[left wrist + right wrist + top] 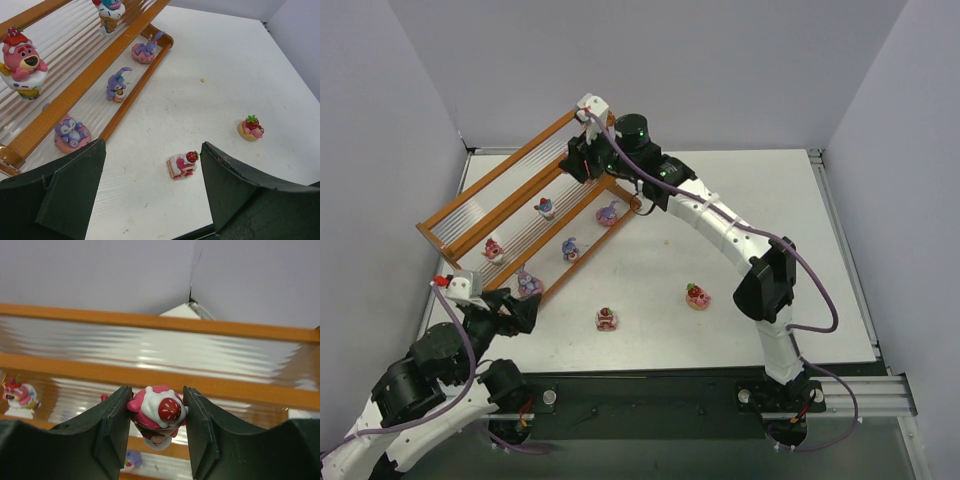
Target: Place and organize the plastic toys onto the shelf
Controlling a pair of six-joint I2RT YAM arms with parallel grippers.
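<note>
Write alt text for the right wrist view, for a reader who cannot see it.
The right gripper is shut on a pink strawberry-topped toy, holding it in front of the shelf with its orange-brown rails and clear ribbed tiers. A pink bear toy stands on a tier at the far left.

I work in a robot lab, at a small test bench. My table (pixel 770 200) is flat and white. Plain pale walls (pixel 670 70) stand close around it on three sides, like a box. My left arm (pixel 430 370) and my right arm (pixel 720 225) are bolted to a metal rail (pixel 865 398) at the near edge. Purple cables (pixel 828 295) loop along them. On the table sit an orange shelf (pixel 495 190) and some plastic toys (pixel 698 296).
</note>
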